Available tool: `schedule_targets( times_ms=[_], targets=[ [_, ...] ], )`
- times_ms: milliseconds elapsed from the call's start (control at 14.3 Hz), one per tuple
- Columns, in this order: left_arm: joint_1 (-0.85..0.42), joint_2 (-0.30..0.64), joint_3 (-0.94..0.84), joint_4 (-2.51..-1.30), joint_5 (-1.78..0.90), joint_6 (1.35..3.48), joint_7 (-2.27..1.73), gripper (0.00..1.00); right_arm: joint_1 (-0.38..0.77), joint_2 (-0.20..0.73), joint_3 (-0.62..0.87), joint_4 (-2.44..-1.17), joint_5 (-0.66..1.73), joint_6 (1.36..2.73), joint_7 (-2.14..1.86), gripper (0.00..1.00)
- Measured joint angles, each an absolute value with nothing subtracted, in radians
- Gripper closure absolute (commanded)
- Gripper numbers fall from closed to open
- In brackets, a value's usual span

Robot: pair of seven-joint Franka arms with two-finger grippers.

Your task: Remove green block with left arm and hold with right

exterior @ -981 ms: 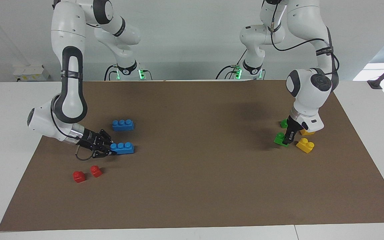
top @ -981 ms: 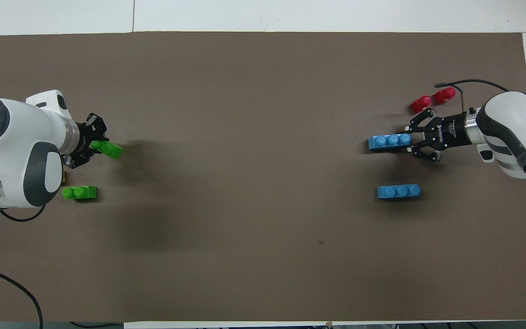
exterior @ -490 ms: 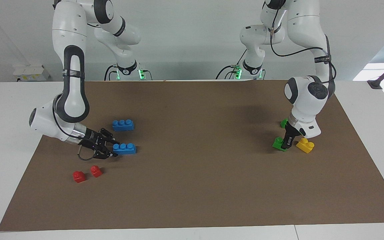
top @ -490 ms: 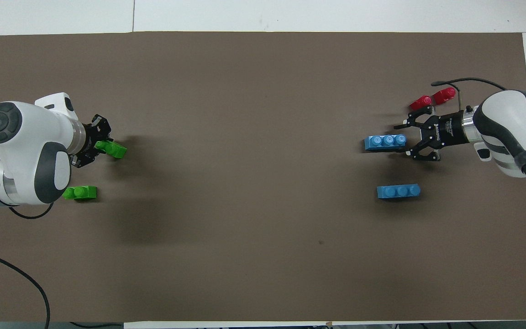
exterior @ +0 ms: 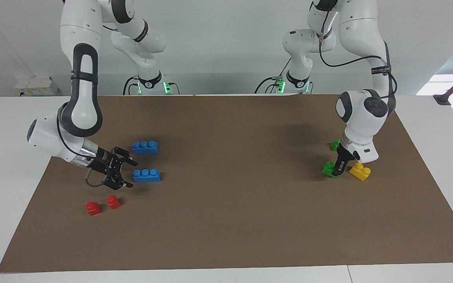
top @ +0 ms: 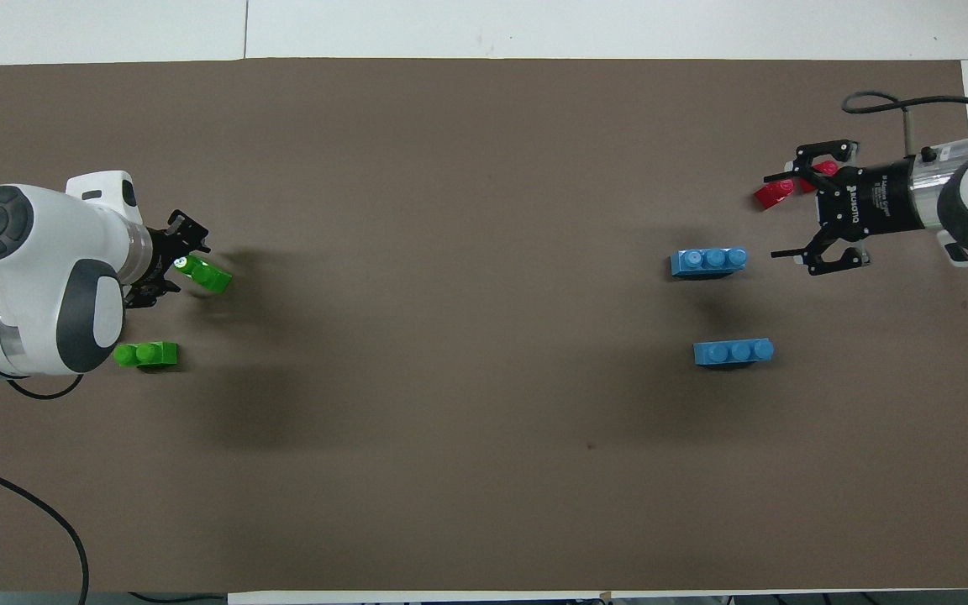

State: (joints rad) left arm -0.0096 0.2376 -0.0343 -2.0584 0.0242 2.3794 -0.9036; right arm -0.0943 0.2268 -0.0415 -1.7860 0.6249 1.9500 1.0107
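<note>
Brown mat [exterior: 226,220] on white table. Green block [exterior: 330,169] lies on mat at left arm's end beside yellow brick [exterior: 360,171]; left gripper [exterior: 339,169] down at it, grip state unclear. Right gripper [exterior: 126,173] spread, empty, near blue brick [exterior: 146,175]. Task looks done or nearly.

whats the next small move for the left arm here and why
Probably lift the left gripper straight up off the green block. The block seems to rest on the mat beside a yellow brick, joined to nothing, and the right gripper stands open, apart from the blue brick, so nothing looks left to pull apart.
</note>
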Motion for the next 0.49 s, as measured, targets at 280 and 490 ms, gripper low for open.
schedule_targets(
  times_ms=[280,490],
  targets=[
    [-0.007,0.207,-0.035,-1.959,0.024,2.225,-0.887,0.00,-0.061,0.147,-0.039,-1.681,0.461,1.853,0.972,0.00],
    [-0.007,0.180,-0.036,-1.890,0.024,2.125,-0.881,0.00,0.010,0.069,-0.037,-1.666,0.307,1.800,0.839,0.00]
  ],
)
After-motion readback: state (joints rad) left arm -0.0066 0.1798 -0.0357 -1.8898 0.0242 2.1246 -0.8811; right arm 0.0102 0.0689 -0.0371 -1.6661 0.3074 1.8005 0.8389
